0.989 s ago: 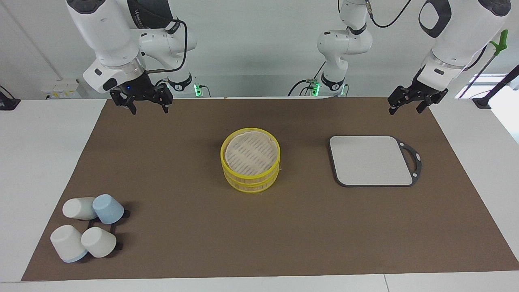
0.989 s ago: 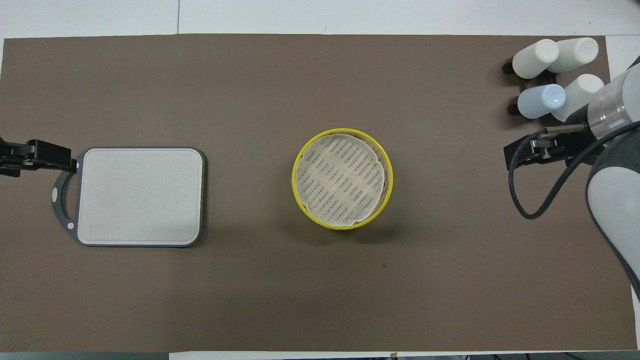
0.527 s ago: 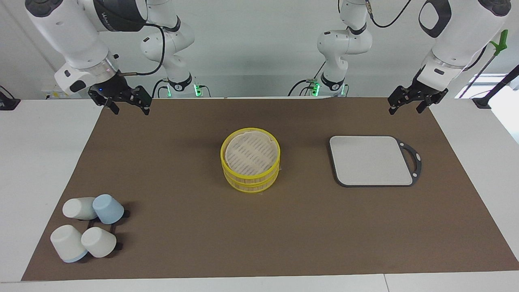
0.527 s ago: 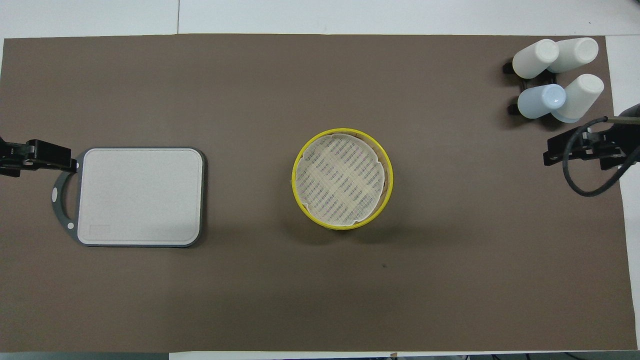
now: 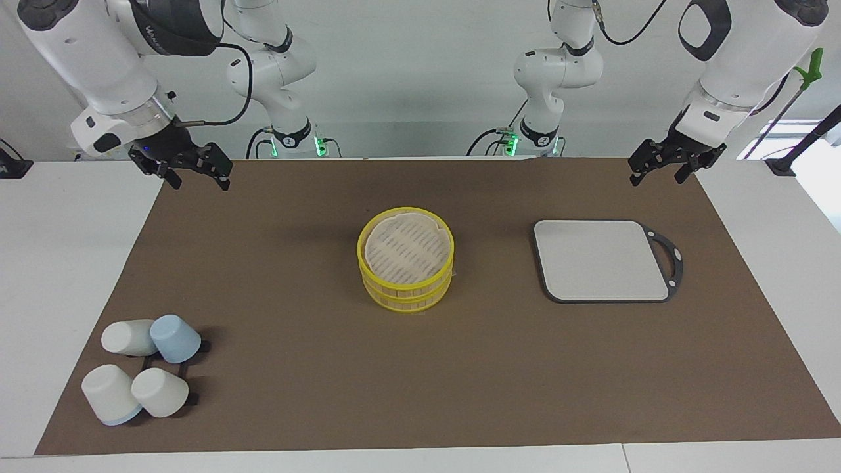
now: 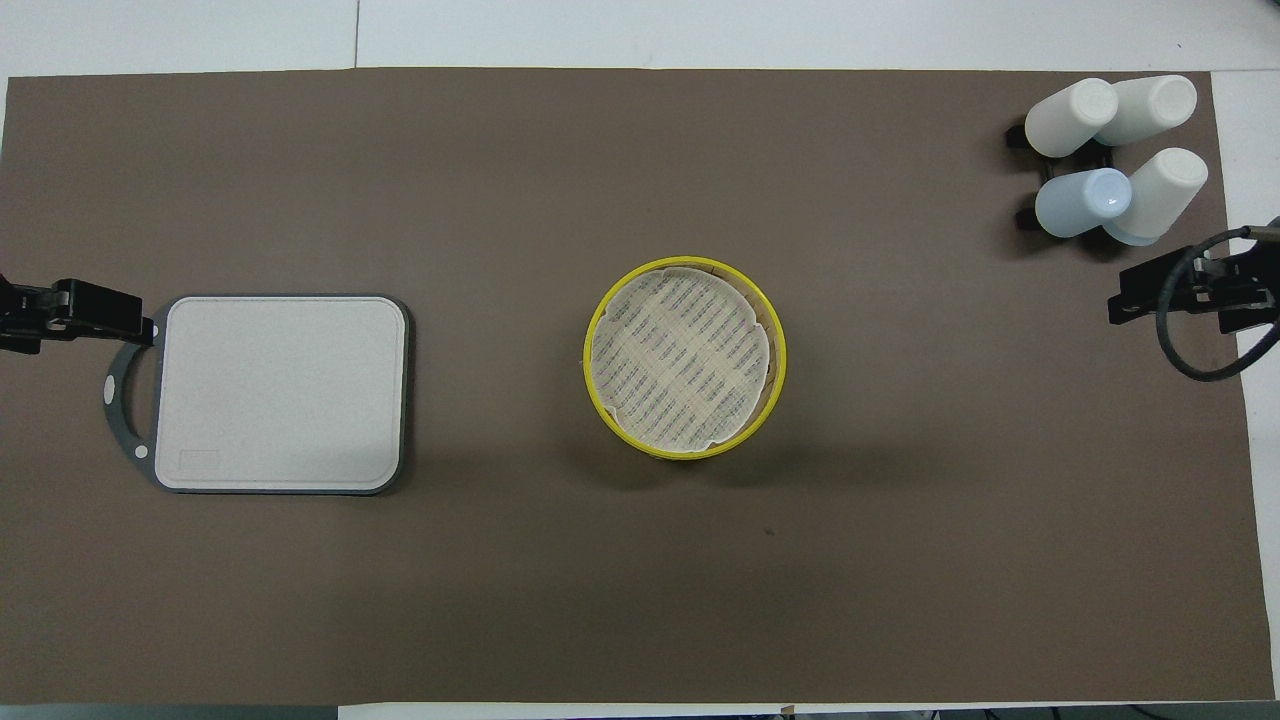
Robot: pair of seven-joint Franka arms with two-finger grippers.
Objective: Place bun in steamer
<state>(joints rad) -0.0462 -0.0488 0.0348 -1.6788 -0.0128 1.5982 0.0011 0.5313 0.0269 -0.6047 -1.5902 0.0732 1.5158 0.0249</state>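
The steamer (image 5: 406,259) stands in the middle of the brown mat as two stacked yellow-rimmed baskets; the top one is lined with white paper and holds nothing. It also shows in the overhead view (image 6: 686,358). No bun shows in either view. My right gripper (image 5: 194,176) hangs open and empty over the mat's edge at the right arm's end; it also shows in the overhead view (image 6: 1190,295). My left gripper (image 5: 657,174) hangs open and empty over the mat near the board's handle and waits; it also shows in the overhead view (image 6: 70,312).
A grey cutting board (image 5: 601,260) with a dark rim and handle lies toward the left arm's end. Several upturned white and blue cups (image 5: 141,368) sit on a black rack at the right arm's end, farther from the robots than the steamer.
My right gripper has swung away from the middle, out toward the mat's edge at the right arm's end. The left gripper, the steamer and the board have not moved.
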